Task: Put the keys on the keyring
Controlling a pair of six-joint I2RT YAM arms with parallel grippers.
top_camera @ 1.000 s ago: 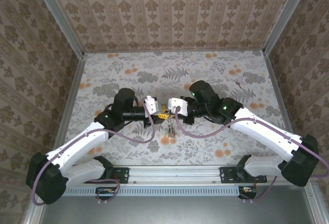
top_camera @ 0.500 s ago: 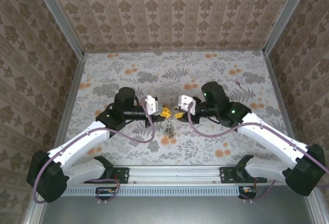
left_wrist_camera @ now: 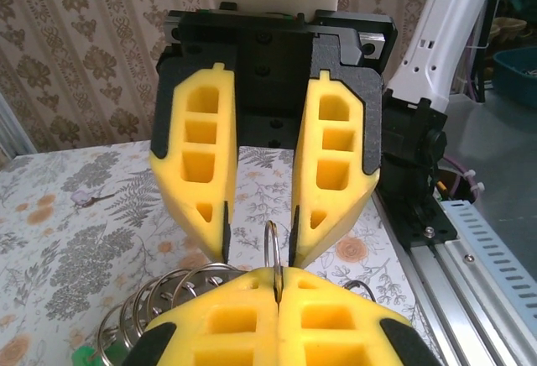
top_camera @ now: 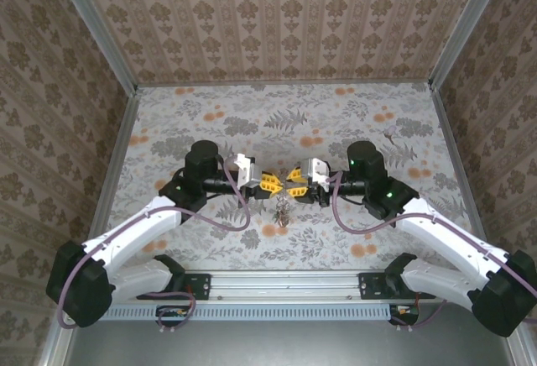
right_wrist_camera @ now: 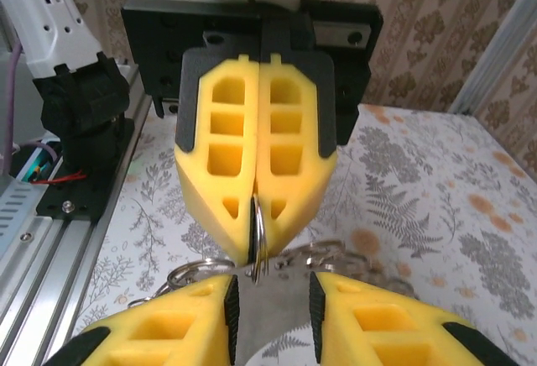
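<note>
We are pinching the keyring in the left gripper. Its yellow fingers are pressed flat together on the ring's lower arc, so the thin loop is standing up out of them. From the left wrist the ring is showing nearly edge-on, its long axis running 12 to 6 o'clock.

The right gripper is facing it head-on with its jaws narrowly apart and gripping nothing. From the right wrist the ring is lying at 12 o'clock from that gap, on its centre line. We cannot tell whether the ring is touching either pad.

From above, the two grippers are meeting tip to tip over the middle of the table, the right one at 3 o'clock from the left. The right is thus the free arm and the nearer one to work the ring.

The keys are hanging in a bunch at 6 o'clock from that meeting point. In the wrist views their silvery loops are spilling out low on both sides of the fingers, with a green fleck at 8 o'clock that is likely the green-headed key. We are judging that this bunch is the main thing crowding the approach.
</note>
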